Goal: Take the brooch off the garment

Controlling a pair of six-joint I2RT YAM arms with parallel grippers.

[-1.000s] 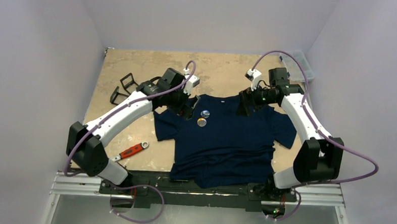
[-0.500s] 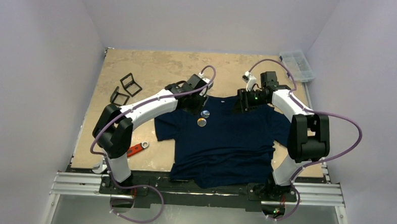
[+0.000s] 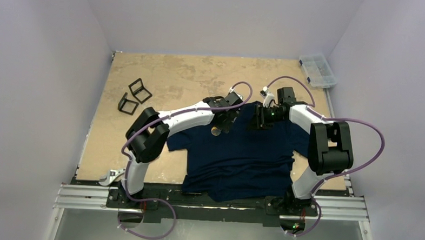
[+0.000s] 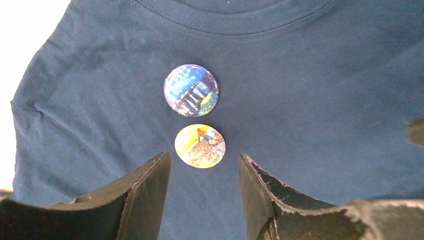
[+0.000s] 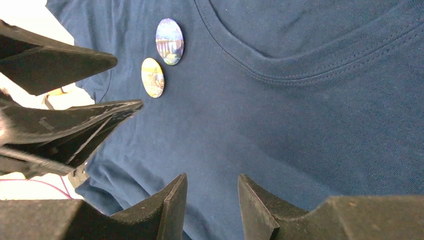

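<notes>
Both sets of jaws are held apart and empty over the garment (image 4: 310,100).
The jaws of the left gripper (image 4: 204,157) are parted right at the yellow brooch (image 4: 200,146), which is pinned farther from the collar than the blue brooch (image 4: 191,90). Those of the right gripper (image 5: 212,176) are spread over bare cloth below the collar. The garment is laid out on the desk (image 3: 169,75).

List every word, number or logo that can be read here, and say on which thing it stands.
None can be read.
The round blue-and-yellow pin badge and the round orange-yellow pin badge on the dark navy T-shirt carry pictures only, no letters.
The shirt is plain.
</notes>
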